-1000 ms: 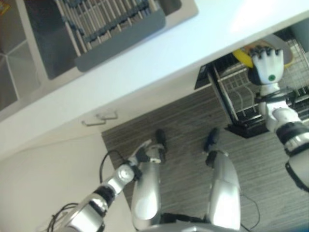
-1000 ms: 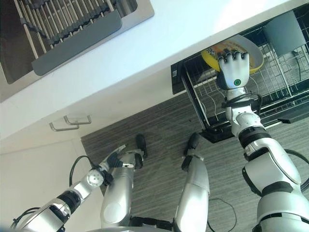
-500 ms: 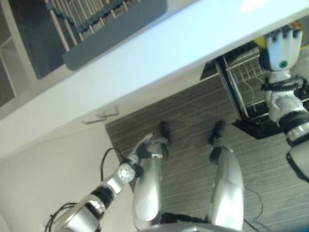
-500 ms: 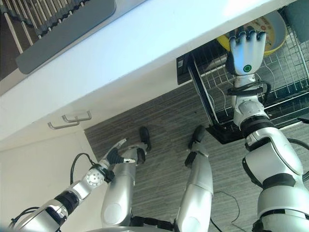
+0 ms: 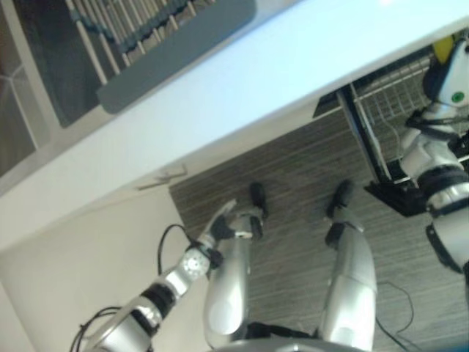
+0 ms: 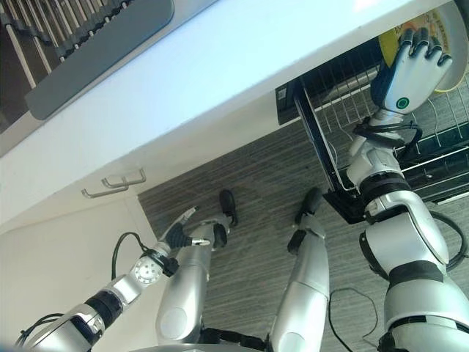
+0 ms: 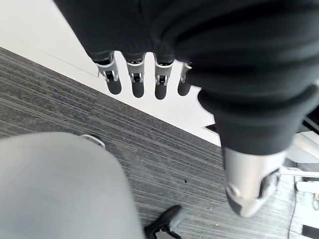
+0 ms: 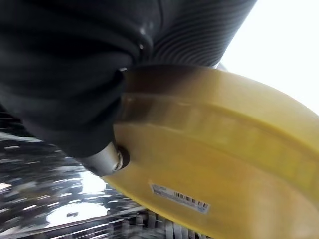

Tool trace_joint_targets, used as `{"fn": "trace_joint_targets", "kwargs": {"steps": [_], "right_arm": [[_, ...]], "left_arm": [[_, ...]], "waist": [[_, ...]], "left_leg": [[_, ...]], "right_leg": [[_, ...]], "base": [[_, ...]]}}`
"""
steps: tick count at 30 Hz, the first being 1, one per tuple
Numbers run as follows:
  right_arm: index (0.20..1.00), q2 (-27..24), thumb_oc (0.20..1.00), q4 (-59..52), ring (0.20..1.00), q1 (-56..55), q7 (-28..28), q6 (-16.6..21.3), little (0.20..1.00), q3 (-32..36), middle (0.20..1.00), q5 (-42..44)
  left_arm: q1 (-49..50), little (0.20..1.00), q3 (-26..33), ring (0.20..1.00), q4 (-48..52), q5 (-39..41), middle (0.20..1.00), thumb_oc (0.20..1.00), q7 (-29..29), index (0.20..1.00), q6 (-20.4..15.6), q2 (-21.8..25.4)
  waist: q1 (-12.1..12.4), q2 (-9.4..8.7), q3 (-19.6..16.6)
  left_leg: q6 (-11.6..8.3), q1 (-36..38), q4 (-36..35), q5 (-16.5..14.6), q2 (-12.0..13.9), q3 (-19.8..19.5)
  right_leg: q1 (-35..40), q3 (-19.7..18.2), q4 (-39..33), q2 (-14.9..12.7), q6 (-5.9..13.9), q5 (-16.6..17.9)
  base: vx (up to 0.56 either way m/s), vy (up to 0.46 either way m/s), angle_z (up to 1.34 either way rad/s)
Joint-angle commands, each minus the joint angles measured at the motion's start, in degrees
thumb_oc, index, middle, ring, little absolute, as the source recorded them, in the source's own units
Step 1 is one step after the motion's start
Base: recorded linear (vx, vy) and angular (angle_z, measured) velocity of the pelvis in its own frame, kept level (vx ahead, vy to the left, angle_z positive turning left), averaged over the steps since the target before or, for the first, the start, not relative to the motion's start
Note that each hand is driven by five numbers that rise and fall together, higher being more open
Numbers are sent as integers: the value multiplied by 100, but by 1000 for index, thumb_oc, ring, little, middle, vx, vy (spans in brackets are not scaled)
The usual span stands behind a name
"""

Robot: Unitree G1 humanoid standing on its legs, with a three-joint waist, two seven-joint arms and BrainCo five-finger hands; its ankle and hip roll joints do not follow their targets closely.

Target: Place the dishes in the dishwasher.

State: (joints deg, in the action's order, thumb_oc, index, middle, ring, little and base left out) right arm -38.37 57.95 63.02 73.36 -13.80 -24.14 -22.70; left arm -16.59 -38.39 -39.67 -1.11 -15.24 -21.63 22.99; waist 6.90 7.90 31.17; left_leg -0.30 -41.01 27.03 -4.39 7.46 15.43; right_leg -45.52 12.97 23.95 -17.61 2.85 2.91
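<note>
Grey striped floor [image 6: 249, 220] below, white bench [image 6: 220, 88] across the upper part, with a dark drying rack [image 6: 95, 37] sitting on the far side of it. Under the bench edge, pulled-out wire dishwasher rack [image 6: 344, 125] on the robot's right.

Since a second ago: right hand [image 6: 410, 70] carried further to the robot's right and tipped over at an angle, yellow dish [image 6: 440, 44] gone along with it, now deeper over the rack. Whole view shifted too, so part of that is camera motion. Reads as the dish being steered toward a slot, not yet set down.

Right arm stretched forward and up from the lower right, back of the hand facing the camera, dark-tipped fingers [image 6: 419, 42] curled over the near rim of the dish. Close up from the wrist, yellow dish [image 8: 224, 164] pressed against the dark cover, thumb [image 8: 107, 159] clamped on its underside: grasping the dish firmly, wires of the rack just beyond.

Left hand [image 6: 178, 231] hanging low by the leg, away from everything. Fingers [image 7: 134, 82] straight and relaxed, holding nothing.
</note>
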Motion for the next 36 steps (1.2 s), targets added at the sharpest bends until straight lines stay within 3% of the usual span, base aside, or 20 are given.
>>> {"fn": "trace_joint_targets", "kwargs": {"steps": [1, 5, 8, 11, 12, 13, 21, 22, 24, 26, 30, 33, 35, 36], "right_arm": [[200, -606, 200, -42, 200, 476, 276, -169, 200, -85, 200, -172], [200, -552, 200, -57, 200, 447, -23, -322, 200, -201, 200, -231], [200, -486, 200, -59, 200, 425, -230, -92, 200, -367, 200, -796], [200, -361, 200, -121, 200, 436, -181, -72, 200, -526, 200, -558], [313, -316, 313, -123, 313, 400, -189, -47, 313, -518, 313, -483], [1000, -231, 1000, -115, 1000, 329, -187, -58, 1000, -512, 1000, -585], [1000, -56, 1000, -14, 1000, 206, -150, -121, 1000, -520, 1000, -451], [1000, -36, 1000, 1, 1000, 162, -239, -54, 1000, -493, 1000, -337], [1000, 95, 1000, 50, 1000, 46, -630, 532, 1000, -346, 1000, 364], [1000, 202, 1000, 52, 1000, 7, -966, 738, 1000, -242, 1000, 458], [1000, 332, 1000, 5, 1000, -14, -1374, 840, 1000, -230, 1000, 659], [1000, 412, 1000, -221, 1000, -59, -2146, 934, 1000, -115, 1000, 1156], [1000, 393, 1000, -419, 1000, -105, -2218, 992, 1000, -172, 1000, 1281], [1000, 381, 1000, -609, 1000, -180, -2164, 1202, 1000, -139, 1000, 1764]], "left_arm": [[471, 1000, -283, 1000, 318, 137, 1000, 1000, -126, 1000, -147, -101], [502, 1000, -289, 1000, 445, 127, 1000, 1000, -132, 1000, -99, -81], [482, 1000, -304, 1000, 472, -11, 1000, 1000, -303, 1000, -131, -70], [461, 1000, -330, 1000, 476, -93, 1000, 1000, -393, 1000, -134, -69], [461, 1000, -320, 1000, 491, -93, 1000, 1000, -402, 1000, -124, -83], [473, 1000, -324, 1000, 499, -49, 1000, 1000, -432, 1000, -147, -118], [470, 1000, -391, 1000, 512, -52, 1000, 1000, -508, 1000, -188, -164], [476, 1000, -380, 1000, 510, -62, 1000, 1000, -504, 1000, -189, -172], [450, 1000, -394, 1000, 516, -35, 1000, 1000, -496, 1000, -154, -188], [435, 1000, -391, 1000, 555, -29, 1000, 1000, -486, 1000, -109, -182], [416, 1000, -359, 1000, 579, -17, 1000, 1000, -453, 1000, -33, -207], [321, 1000, -39, 1000, 640, -25, 1000, 1000, -212, 1000, 215, -289], [225, 1000, 160, 1000, 601, 6, 1000, 1000, -54, 1000, 278, -279], [156, 1000, 273, 1000, 555, 67, 1000, 1000, 42, 1000, 323, -266]], "waist": [[-36, 533, -138], [-6, 550, -138], [12, 554, -138], [24, 559, -138], [25, 561, -138], [22, 581, -138], [40, 624, -138], [37, 625, -138], [16, 629, -138], [10, 629, -138], [-1, 616, -138], [-55, 566, -138], [-94, 522, -138], [-139, 486, -138]], "left_leg": [[-201, 113, -801, 185, -140, -322], [-191, 38, -780, 183, -141, -318], [-183, -54, -755, 195, -153, -340], [-176, -99, -757, 202, -157, -335], [-176, -111, -770, 207, -159, -330], [-179, -136, -797, 220, -154, -312], [-178, -227, -839, 259, -164, -293], [-177, -215, -857, 268, -164, -286], [-174, -166, -908, 279, -173, -262], [-175, -151, -918, 279, -178, -255], [-172, -106, -925, 284, -165, -243], [-130, -91, -911, 264, -119, -186], [-114, -97, -902, 269, -94, -161], [-115, -66, -923, 283, -78, -139]], "right_leg": [[144, 75, 1497, 160, 184, -1546], [90, 93, 1508, 122, 186, -1535], [13, 79, 1514, 118, 196, -1508], [-30, 80, 1490, 114, 209, -1478], [-41, 80, 1481, 117, 212, -1476], [-75, 71, 1483, 115, 213, -1481], [-173, 72, 1482, 93, 227, -1453], [-166, 72, 1470, 94, 230, -1442], [-135, 59, 1421, 93, 236, -1415], [-128, 49, 1402, 94, 242, -1400], [-108, 38, 1403, 90, 249, -1376], [-153, -30, 1480, 119, 290, -1375], [-186, -56, 1509, 144, 281, -1381], [-187, -78, 1520, 171, 283, -1381]], "base": [[12, 25, -4], [14, 10, -6], [0, 0, 0], [0, 0, 0], [0, 0, 0], [-8, 40, -1], [0, 17, 0], [0, 0, 0], [0, 0, 0], [0, 0, 0], [-2, 8, 0], [-3, 27, 0], [-20, 12, 0], [-44, 29, -3]]}}
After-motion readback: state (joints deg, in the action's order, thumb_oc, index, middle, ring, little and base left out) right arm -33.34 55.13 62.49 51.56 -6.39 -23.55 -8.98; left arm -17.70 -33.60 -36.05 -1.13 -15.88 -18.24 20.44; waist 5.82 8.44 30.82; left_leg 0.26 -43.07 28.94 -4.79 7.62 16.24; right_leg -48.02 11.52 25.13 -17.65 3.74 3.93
